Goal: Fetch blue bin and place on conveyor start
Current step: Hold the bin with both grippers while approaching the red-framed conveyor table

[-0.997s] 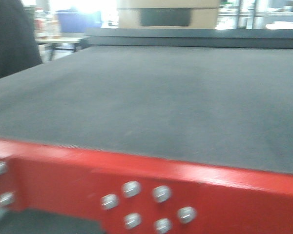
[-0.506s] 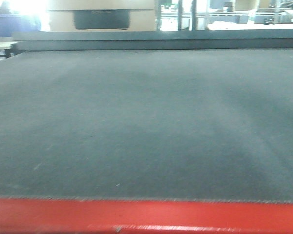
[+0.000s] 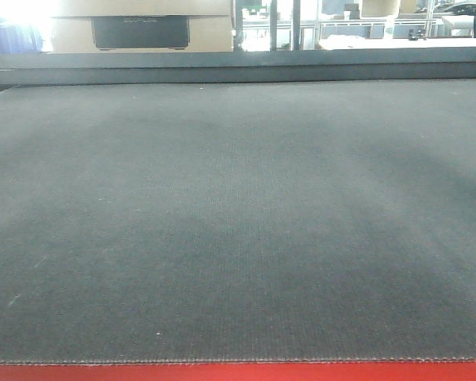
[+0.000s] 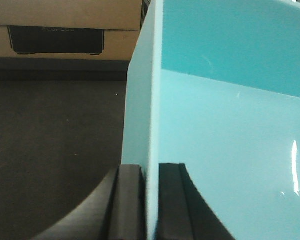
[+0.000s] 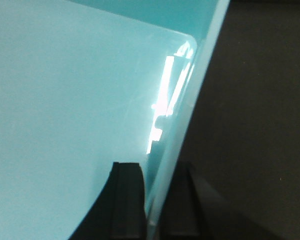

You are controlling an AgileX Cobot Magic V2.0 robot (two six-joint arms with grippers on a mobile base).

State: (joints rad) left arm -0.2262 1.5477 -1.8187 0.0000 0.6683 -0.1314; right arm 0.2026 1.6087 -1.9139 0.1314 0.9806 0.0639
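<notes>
While blue bin [image 4: 230, 125] is clamped, woven grey belt [image 3: 238, 222], cardboard box [image 3: 210, 33] beyond

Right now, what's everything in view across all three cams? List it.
blue bin: one, pale turquoise, seen in both wrist views only, belt showing beside it
conveyor start: one, dark grey woven belt, fills the front view
red edge: one, red, along the belt's near border
dark ledge: one, dark grey, across the belt's far end
cardboard box: one, tan with a black panel, beyond the far end, left of centre
left gripper: one, black, jaws shut on the bin's wall
right gripper: one, black, jaws shut on the bin's wall
</notes>
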